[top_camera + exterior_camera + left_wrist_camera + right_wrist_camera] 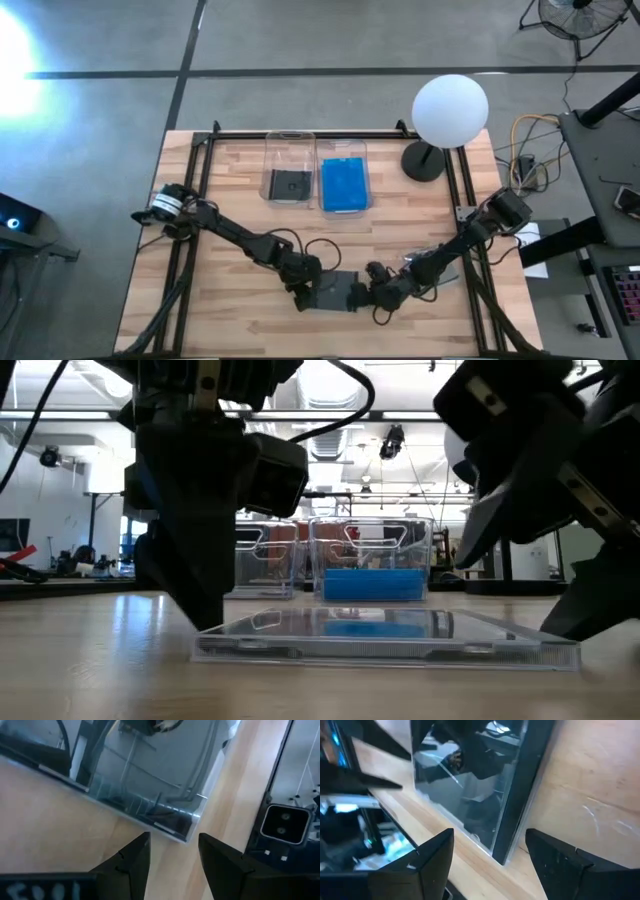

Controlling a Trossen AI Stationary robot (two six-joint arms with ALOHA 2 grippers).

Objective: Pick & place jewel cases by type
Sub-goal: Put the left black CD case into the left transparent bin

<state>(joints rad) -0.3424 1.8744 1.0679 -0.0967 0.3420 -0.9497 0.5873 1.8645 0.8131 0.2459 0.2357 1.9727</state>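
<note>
Fingers of both grippers stand apart, holding nothing that we can see. Our left gripper [306, 291] and right gripper [377, 291] flank 1 flat dark grey square plastic jewel case [339, 290] lying on the pale wooden table [230, 320] near its front edge. Further back stand 2 clear rectangular plastic bins: the left bin [289, 168] holds a dark case [290, 184], the right bin [343, 177] bright blue cases [344, 185].
</note>
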